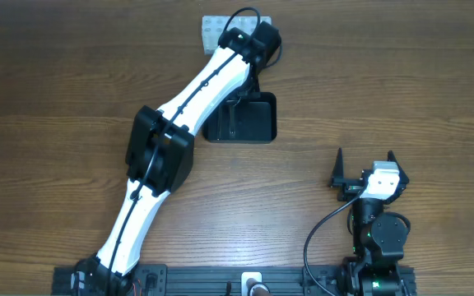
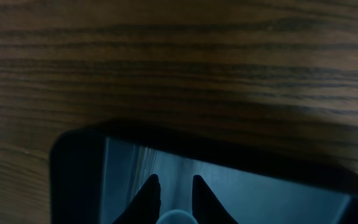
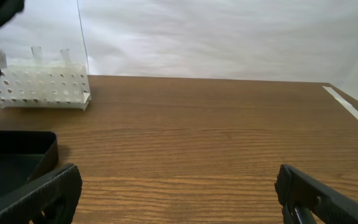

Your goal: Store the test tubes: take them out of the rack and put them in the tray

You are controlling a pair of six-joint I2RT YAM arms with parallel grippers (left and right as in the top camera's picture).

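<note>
My left gripper hangs over the inside of the black tray, its fingers shut on a clear test tube whose round rim shows between them. In the top view the left arm reaches up across the tray to just in front of the white rack at the table's far edge. The rack holds two upright tubes. My right gripper rests near its base at the right, open and holding nothing, well away from the tray and rack.
Bare wooden table lies between the tray and the right arm. A strip of pale tape marks the table's right side. A white backdrop stands behind the rack.
</note>
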